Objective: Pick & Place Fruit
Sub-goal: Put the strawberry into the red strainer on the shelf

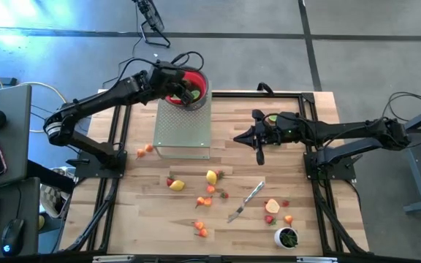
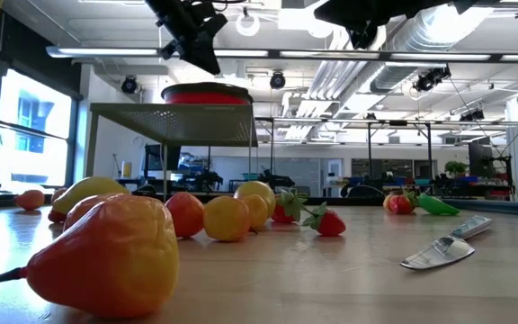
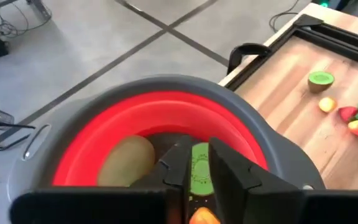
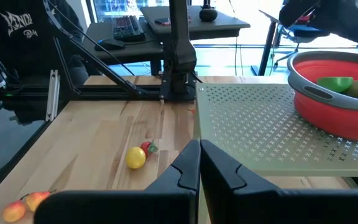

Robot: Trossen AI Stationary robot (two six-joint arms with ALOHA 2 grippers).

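You are looking at the fruit [image 1: 210,176] lying scattered over the near half of the desk [image 1: 152,212], with a few pieces already sitting in the red bowl [image 1: 198,82] on the perforated stand [image 1: 183,126] at the far edge. The left gripper [image 1: 183,91] is hovering over the bowl; whether its fingers are gripping the green piece between them I cannot tell. The right gripper [image 1: 260,156] is waiting mid-desk, fingers closed and empty. These pieces are looking light, hard, glossy and round, so you are best pinching each across its widest middle.

Left gripper [image 1: 183,89] hides most of red bowl [image 1: 200,82]; small fruit [image 1: 202,231] types unreadable from above; big fruit [image 2: 106,256] blurred up close.
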